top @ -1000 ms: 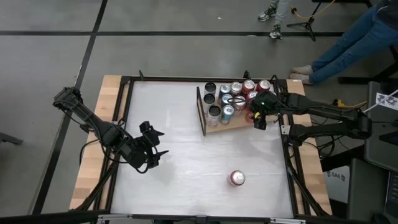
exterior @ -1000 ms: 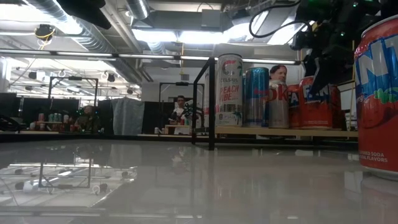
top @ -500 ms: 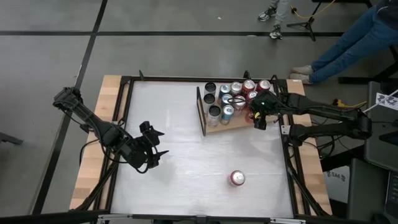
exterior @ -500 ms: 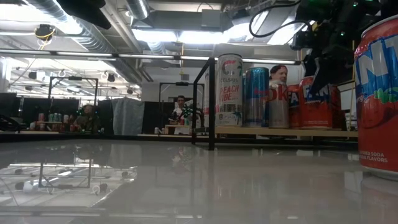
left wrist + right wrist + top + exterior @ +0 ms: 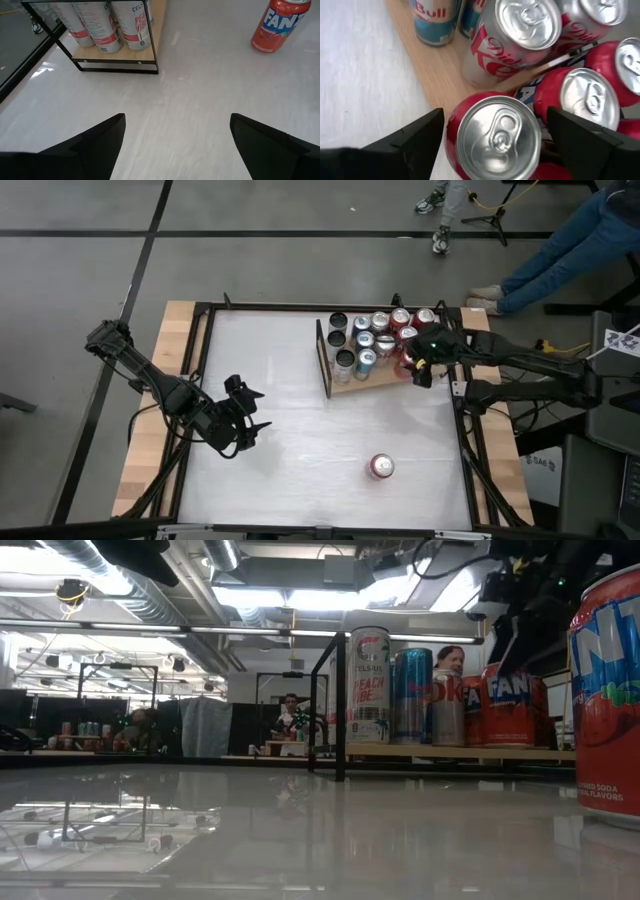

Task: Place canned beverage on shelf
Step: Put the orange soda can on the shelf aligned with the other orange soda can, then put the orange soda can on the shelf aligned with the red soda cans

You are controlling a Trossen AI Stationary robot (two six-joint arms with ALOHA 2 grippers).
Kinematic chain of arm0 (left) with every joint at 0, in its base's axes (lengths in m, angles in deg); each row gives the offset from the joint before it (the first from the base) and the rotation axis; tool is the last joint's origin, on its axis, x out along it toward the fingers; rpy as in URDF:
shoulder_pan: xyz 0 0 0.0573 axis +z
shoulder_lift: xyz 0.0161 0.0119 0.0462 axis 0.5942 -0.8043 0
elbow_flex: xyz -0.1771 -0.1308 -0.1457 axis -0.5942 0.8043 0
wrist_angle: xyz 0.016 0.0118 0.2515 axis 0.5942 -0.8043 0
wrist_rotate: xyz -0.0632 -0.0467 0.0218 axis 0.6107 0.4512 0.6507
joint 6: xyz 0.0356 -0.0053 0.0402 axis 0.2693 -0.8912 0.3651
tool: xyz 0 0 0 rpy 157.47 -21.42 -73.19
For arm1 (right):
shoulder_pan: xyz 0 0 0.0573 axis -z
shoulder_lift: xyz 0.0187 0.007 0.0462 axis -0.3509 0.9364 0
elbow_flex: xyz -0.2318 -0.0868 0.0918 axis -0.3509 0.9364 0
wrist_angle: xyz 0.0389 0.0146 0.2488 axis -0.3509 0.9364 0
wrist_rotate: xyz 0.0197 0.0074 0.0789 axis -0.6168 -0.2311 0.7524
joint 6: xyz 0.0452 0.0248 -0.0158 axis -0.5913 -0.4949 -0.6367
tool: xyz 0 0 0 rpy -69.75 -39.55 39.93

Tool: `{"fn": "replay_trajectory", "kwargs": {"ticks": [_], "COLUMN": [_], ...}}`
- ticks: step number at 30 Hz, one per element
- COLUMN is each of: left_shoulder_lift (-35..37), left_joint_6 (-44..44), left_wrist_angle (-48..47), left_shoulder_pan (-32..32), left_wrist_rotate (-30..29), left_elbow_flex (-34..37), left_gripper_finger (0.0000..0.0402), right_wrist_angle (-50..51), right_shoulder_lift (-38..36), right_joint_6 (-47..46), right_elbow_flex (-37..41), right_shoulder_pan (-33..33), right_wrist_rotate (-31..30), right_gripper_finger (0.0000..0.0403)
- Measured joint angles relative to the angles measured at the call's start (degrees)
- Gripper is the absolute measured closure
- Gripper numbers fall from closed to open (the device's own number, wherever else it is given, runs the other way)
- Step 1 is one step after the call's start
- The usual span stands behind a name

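The shelf (image 5: 388, 383) is a light wooden board with a black upright frame at its left end; several cans stand on it. My right gripper (image 5: 421, 366) hovers open over the board's right end. In the right wrist view its fingers stand to either side of and above a red can (image 5: 499, 132), which stands upright on the board's edge (image 5: 440, 65) without touching them. Another red Fanta can (image 5: 381, 467) stands upright on the white table near the front edge. My left gripper (image 5: 250, 413) waits open at the table's left, holding nothing.
Behind the red can stand silver Diet Coke cans (image 5: 517, 35), other red cans (image 5: 587, 95) and blue Red Bull cans (image 5: 432, 20), packed close. The black frame (image 5: 115, 67) rises at the shelf's left end. A person's legs (image 5: 560, 250) show beyond the far right corner.
My right gripper has risen a little, still open. The red can at the shelf's right end now shows more fully and stands where it was. The left arm has kept still.
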Motion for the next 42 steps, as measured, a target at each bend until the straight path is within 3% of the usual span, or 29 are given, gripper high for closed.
{"fn": "replay_trajectory", "kwargs": {"ticks": [16,26,36,42], "left_shoulder_lift": [0.0,0.0,0.0,0.0], "left_joint_6": [0.0,0.0,0.4,2.1], "left_wrist_angle": [0.0,0.0,2.3,2.5], "left_shoulder_pan": [0.0,0.0,0.0,0.0], "left_wrist_rotate": [0.0,0.0,-2.4,-8.0], "left_elbow_flex": [0.0,0.0,0.0,0.0], "left_gripper_finger": [0.0051,0.0051,0.0051,0.0051], "right_wrist_angle": [-0.3,-1.1,-13.4,-19.7], "right_shoulder_lift": [-9.9,-12.6,-11.3,-9.4], "right_joint_6": [-2.7,-11.4,-17.2,-21.5], "right_elbow_flex": [0.0,0.0,0.0,0.0], "right_shoulder_pan": [0.0,-0.7,-12.3,-22.1], "right_wrist_rotate": [0.6,14.1,16.4,11.9], "right_gripper_finger": [0.0063,0.0063,0.0063,0.0063]}}
